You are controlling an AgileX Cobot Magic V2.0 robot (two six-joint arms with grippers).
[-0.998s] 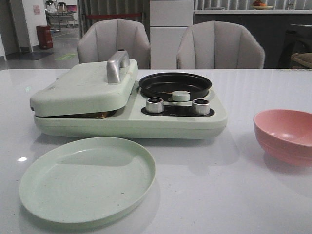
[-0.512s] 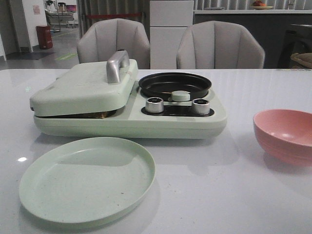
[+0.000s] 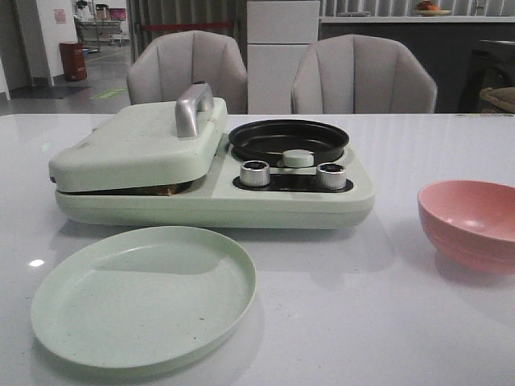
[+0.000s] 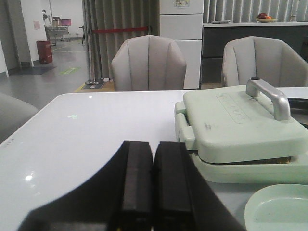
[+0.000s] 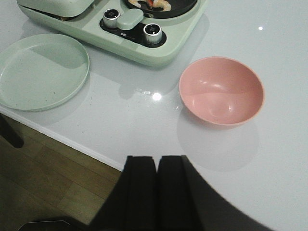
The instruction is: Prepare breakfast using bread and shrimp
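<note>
The pale green breakfast maker (image 3: 209, 201) stands mid-table with its pressing lid (image 3: 137, 145) down. A thin brown edge of bread (image 3: 165, 190) shows in the gap under the lid, and the same bread edge (image 4: 272, 160) shows in the left wrist view. Pink-orange shrimp (image 5: 155, 4) lie in the black pan (image 3: 290, 138) on the maker's right half. My left gripper (image 4: 153, 149) is shut and empty, to the left of the maker. My right gripper (image 5: 157, 161) is shut and empty, at the table's near edge in front of the pink bowl (image 5: 221, 91). Neither gripper shows in the front view.
An empty pale green plate (image 3: 145, 293) lies in front of the maker. The empty pink bowl (image 3: 471, 221) sits at the right. Two knobs (image 3: 255, 173) and a silver lid handle (image 3: 193, 108) are on the maker. Two grey chairs (image 3: 362, 76) stand behind the table.
</note>
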